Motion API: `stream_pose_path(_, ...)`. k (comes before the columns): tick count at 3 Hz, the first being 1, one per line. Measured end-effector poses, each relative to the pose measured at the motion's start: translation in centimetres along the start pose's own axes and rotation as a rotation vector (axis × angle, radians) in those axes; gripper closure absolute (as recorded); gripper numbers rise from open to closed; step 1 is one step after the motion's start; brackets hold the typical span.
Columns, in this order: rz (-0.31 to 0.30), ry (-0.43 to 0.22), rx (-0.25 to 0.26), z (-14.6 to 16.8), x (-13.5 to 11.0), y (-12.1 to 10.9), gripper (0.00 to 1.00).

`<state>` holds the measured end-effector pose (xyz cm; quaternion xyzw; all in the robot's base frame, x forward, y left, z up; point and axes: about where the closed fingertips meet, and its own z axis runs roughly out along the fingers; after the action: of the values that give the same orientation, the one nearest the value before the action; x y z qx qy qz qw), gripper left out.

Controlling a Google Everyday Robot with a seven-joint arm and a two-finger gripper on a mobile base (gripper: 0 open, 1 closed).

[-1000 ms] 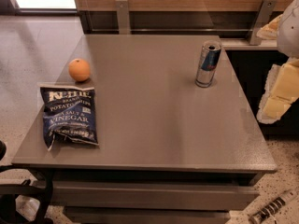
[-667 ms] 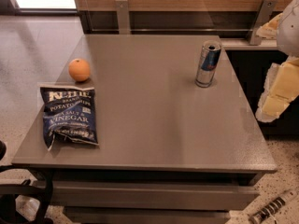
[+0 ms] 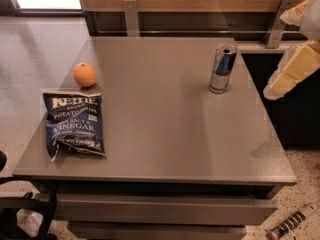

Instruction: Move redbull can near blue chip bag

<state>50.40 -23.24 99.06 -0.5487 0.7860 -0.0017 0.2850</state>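
The redbull can (image 3: 222,68) stands upright on the grey table (image 3: 165,134), near its far right corner. It is slim, silver and blue, with a pull-tab top. The blue chip bag (image 3: 72,124) lies flat near the table's left edge, with its white lettering facing up. My gripper (image 3: 292,49) shows as cream-coloured parts at the right edge of the camera view, off the table's right side. It is to the right of the can and apart from it, and it holds nothing that I can see.
A round orange fruit (image 3: 84,74) sits just behind the chip bag at the left. A wooden wall panel with metal brackets (image 3: 131,16) runs behind the table. A dark cabinet (image 3: 295,119) is at the right, and a black chair part (image 3: 20,209) is at the lower left.
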Motion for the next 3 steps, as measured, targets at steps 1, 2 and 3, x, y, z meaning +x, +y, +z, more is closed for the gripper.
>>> stream_pose_path(1, 0.091, -0.164, 0.030, 2.0, 0.0, -2.6, 0.00)
stream_pose_path(2, 0.188, -0.353, 0.046, 4.9, -0.3, -4.2, 0.00)
stream_pose_path(3, 0.290, -0.533, 0.059, 8.1, -0.6, -5.4, 0.00)
